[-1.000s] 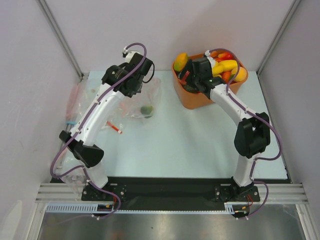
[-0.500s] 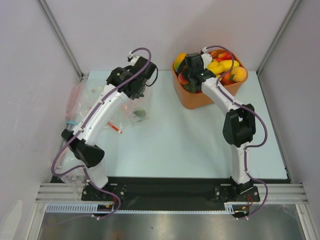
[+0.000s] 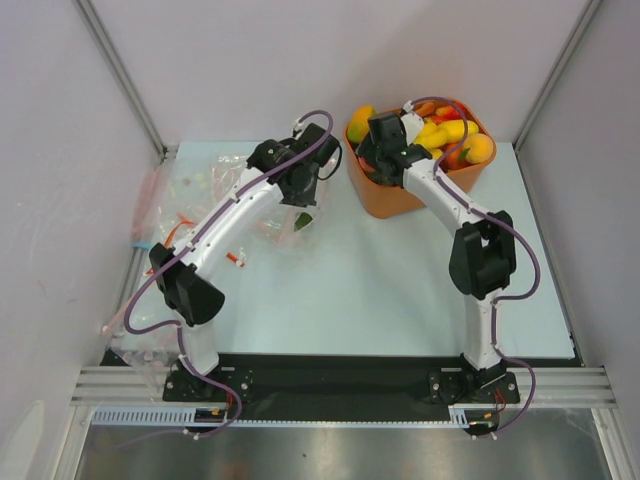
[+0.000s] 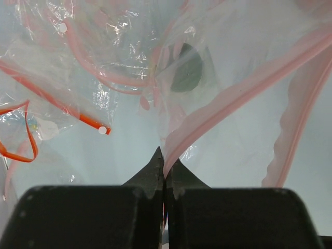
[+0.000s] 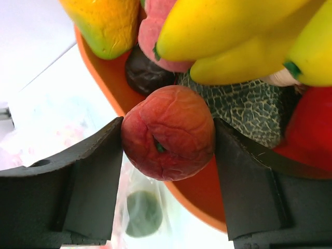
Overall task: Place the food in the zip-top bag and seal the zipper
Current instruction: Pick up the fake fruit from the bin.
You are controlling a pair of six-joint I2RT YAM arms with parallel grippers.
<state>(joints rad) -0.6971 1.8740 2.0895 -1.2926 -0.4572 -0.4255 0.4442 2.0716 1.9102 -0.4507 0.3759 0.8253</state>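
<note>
As I looked past the arm bases and over the bare table (image 3: pixel 380 290), the left gripper (image 4: pixel 163 155) came first, its fingers pressed together on the pale pink zipper (image 4: pixel 233 98) of the zip-top bag (image 4: pixel 249 62). From that pinch the strip ran slantwise up and away to the right, so the bag's mouth looked only partly spread. A green piece (image 4: pixel 185 75) lay inside the bag already. Just to the left, touching or overlapping it, lay another clear bag with an orange-red strip (image 4: pixel 78 114), easy to mistake for the right one.

Farther back, the right gripper (image 5: pixel 168 137) was clamped on a peach (image 5: pixel 171 124), held at the left rim of the orange tub (image 3: pixel 400 205). The bag lay to that gripper's left and lower down, just beyond the rim, with the green piece showing beneath the peach in the wrist view. The right arm was plainly the one to carry the peach over. I judged the rim itself to be the only thing in its path, and the slack plastic the likelier trouble. Behind the peach sat the bananas (image 5: pixel 233 31) and the remaining food.
</note>
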